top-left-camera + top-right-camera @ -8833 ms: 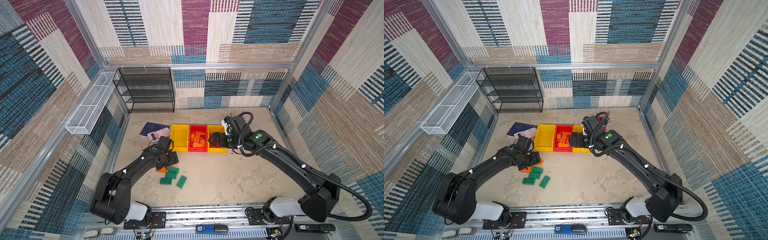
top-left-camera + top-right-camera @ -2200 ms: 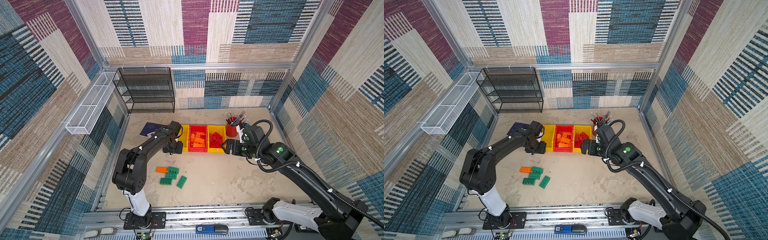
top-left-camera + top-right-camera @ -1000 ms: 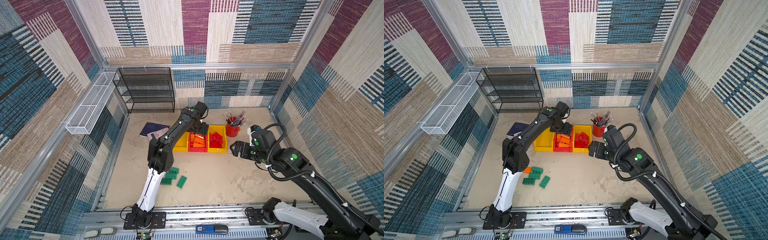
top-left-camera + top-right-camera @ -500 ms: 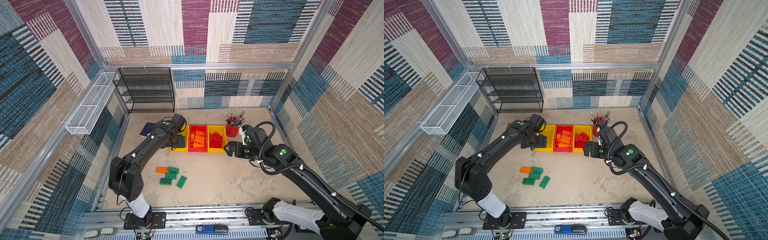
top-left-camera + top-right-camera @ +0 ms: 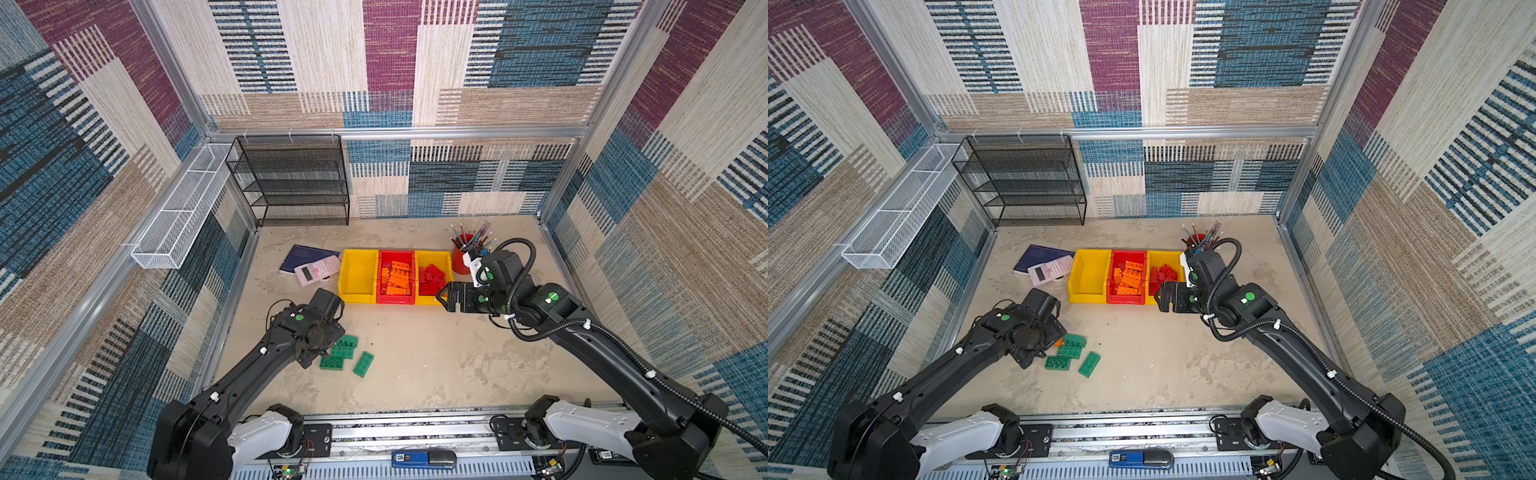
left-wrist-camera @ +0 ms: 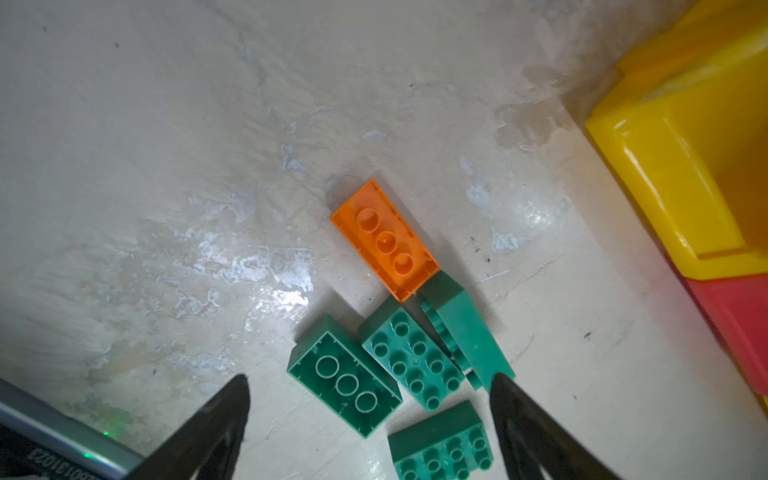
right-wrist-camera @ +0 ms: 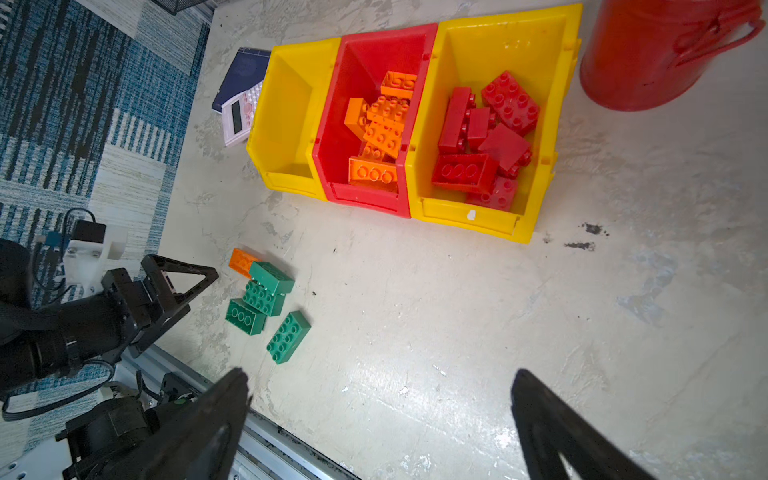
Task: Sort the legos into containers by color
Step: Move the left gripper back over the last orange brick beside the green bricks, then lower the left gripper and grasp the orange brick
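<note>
Pick approach: right jaws released, idle. Left jaws released and empty, green legos point(image 6: 409, 365) between them, orange brick point(image 6: 384, 239) just beyond. The next move likely calls for descending, pinching one, then heading to the empty yellow container point(image 5: 357, 298).

Walls point(image 5: 390, 62): woven fabric panels on three sides; patchwork of blue, maroon, beige and cream blocks, many crossed by dark stripes.
Frame point(image 5: 399, 132): pale metal rails, one level along the back wall, others rising at the corners.
Floor point(image 5: 436, 361): pale beige, mottled and scuffed; a few small dark specks and duller stains.
Shelf point(image 5: 291, 183): black mesh, several tiers, standing on the floor against the back wall, left of centre.
Basket point(image 5: 183, 212): white wire, long and narrow, split into sections; fixed high along the left wall, far end near the shelf top.
Light: bright and even, shadows soft; white glare point(image 6: 286, 291) on the floor in the left wrist view.
</note>
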Available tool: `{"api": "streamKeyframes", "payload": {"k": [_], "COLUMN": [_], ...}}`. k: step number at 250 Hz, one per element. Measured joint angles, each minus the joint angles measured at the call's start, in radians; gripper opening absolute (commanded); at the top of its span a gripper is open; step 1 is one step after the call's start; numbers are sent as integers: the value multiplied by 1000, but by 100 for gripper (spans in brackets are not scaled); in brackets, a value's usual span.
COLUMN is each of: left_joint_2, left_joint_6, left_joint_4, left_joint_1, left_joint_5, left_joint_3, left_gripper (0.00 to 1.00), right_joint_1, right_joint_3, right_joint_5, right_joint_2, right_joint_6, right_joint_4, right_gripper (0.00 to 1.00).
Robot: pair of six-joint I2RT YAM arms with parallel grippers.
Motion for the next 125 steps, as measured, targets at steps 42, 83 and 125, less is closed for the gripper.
{"api": "streamKeyframes", "payload": {"k": [42, 83, 125], "left_joint_2": [-8, 63, 139], "left_joint_6": [-117, -160, -167], "left_joint_4": [84, 172, 225], "left_joint_1": [55, 101, 127], "left_joint_5": [34, 81, 107], "left_joint_3": [-85, -99, -61], "left_gripper": [87, 86, 85], "right_joint_1": [0, 0, 0], "right_joint_3": [-15, -32, -36], "right_joint_5": [-2, -2, 2], "right_joint_2": [-27, -56, -68], "right_joint_6": [-4, -3, -3], "right_joint_4": [10, 9, 9], "right_gripper": [100, 100, 100]}}
